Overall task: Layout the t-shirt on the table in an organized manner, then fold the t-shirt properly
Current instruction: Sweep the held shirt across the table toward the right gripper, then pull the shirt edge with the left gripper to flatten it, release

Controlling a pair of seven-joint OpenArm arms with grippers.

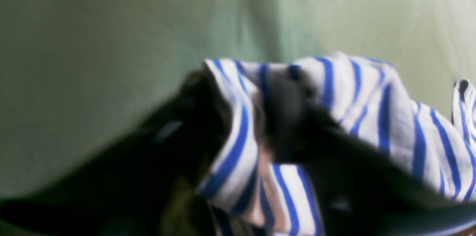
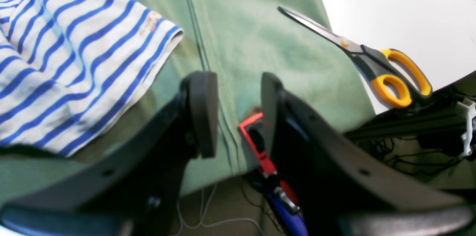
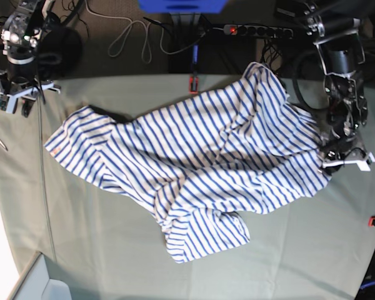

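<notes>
While the shirt lies only partly spread, the entries run from largest to smallest.

Table (image 3: 300,262): broad flat top under pale green cloth; the shirt reaches its far edge, with room to spare on every other side.

Shirt (image 3: 200,169): white with thin blue stripes, lying crumpled across the middle of the table, one sleeve reaching toward the base view's left, the hem bunched and doubled under at the front. Judged light, limp and easily creased; it should drape and drag rather than slide stiffly. Best taken at a hem corner, sleeve end or shoulder seam, with a pinch through one layer only.

Left gripper (image 1: 253,117): at the shirt's edge on the base view's right, jaws closing on a fold of striped cloth.

Right gripper (image 2: 234,113): over bare table near its edge, beside a sleeve, jaws apart and holding nothing.

Scissors (image 2: 372,61): orange-handled, well clear of the shirt.
</notes>
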